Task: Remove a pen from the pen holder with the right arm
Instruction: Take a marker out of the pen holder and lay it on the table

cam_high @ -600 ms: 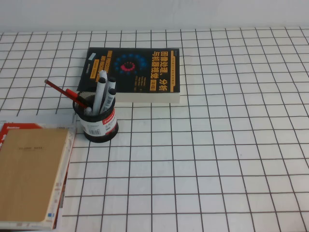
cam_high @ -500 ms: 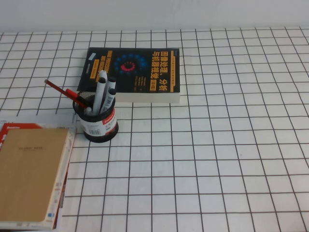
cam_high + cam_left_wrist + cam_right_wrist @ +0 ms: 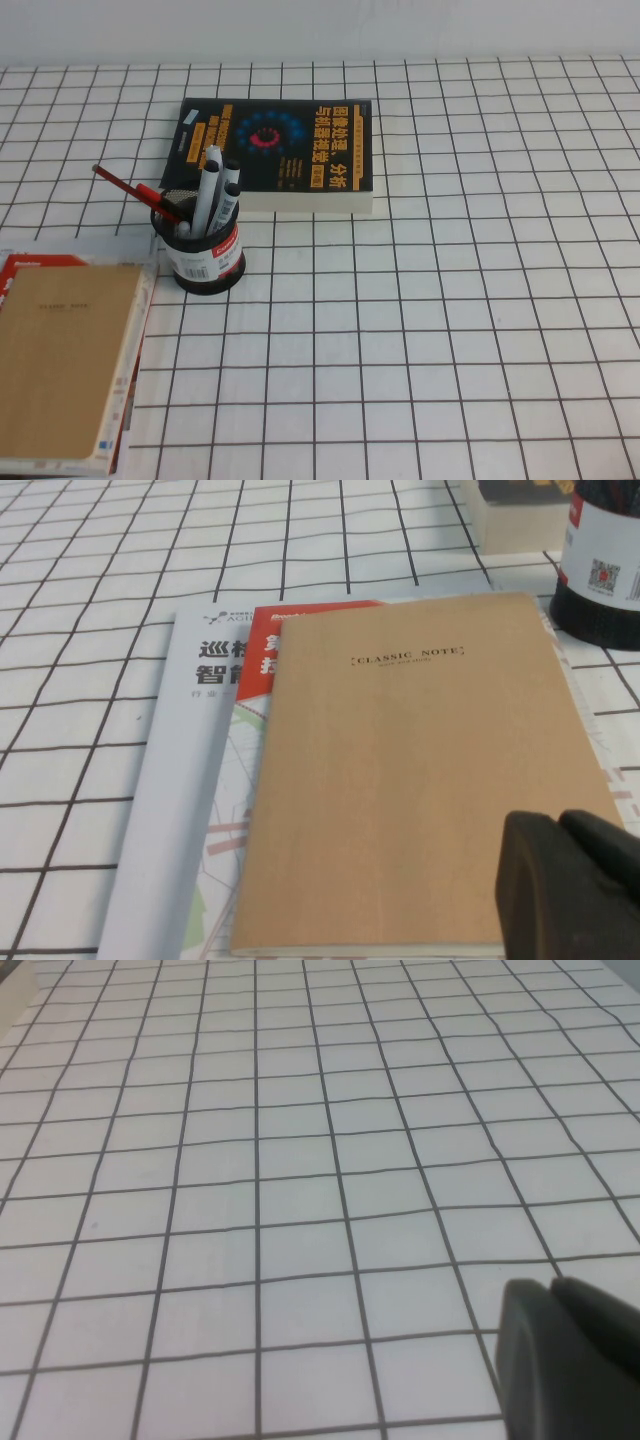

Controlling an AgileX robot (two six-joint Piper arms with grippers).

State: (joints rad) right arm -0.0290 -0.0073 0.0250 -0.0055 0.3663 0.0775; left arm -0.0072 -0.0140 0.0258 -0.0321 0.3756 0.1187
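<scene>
A black pen holder with a red and white label stands left of centre on the gridded table; its base also shows in the left wrist view. It holds a red pen leaning left and grey markers upright. Neither arm appears in the high view. My right gripper hangs shut and empty over bare grid cloth, with nothing of the holder in its view. My left gripper is shut and empty above a tan notebook.
A dark book lies flat just behind the holder. The tan notebook rests on a red booklet and a white leaflet at the front left. The gridded cloth covers the table's right half.
</scene>
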